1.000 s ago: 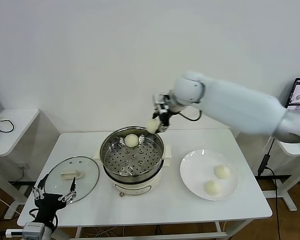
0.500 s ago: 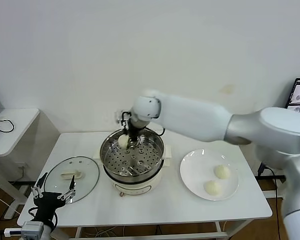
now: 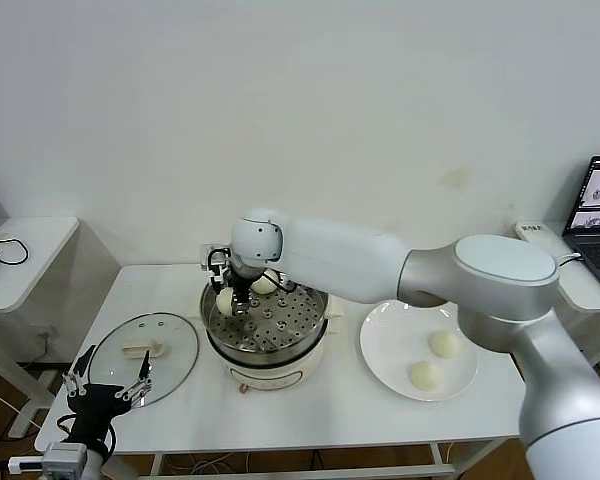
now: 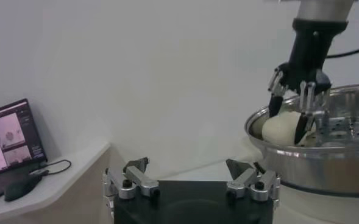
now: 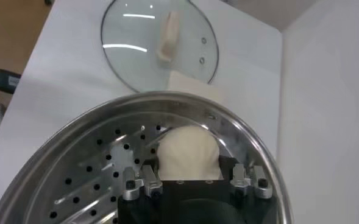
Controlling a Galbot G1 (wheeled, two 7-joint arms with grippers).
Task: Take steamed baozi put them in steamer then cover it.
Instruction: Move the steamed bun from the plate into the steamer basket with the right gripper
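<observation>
The steamer [image 3: 310, 325] is a shiny perforated basket on a cream pot at the table's middle. My right gripper [image 3: 229, 297] reaches down into its left side, shut on a cream-white baozi [image 3: 223, 299]. In the right wrist view the baozi [image 5: 187, 149] sits between the fingers of the right gripper [image 5: 188, 169], low over the perforated floor [image 5: 88, 176]. A second baozi [image 3: 266, 285] lies at the basket's back. Two baozi [image 3: 443, 343] [image 3: 425, 375] rest on the white plate [image 3: 390, 335]. My left gripper [image 3: 108, 392] is open and empty, parked over the table's front left corner.
The glass lid with a cream handle [image 3: 143, 358] lies flat on the table left of the steamer; it also shows in the right wrist view [image 5: 158, 42]. The left wrist view shows the steamer rim [image 4: 313, 152] and the right gripper [image 4: 296, 115]. A side table [image 3: 20, 255] stands at the left.
My right gripper has carried the baozi from above the steamer's far right rim across to the left side and lowered it into the basket. The left arm has not moved.
</observation>
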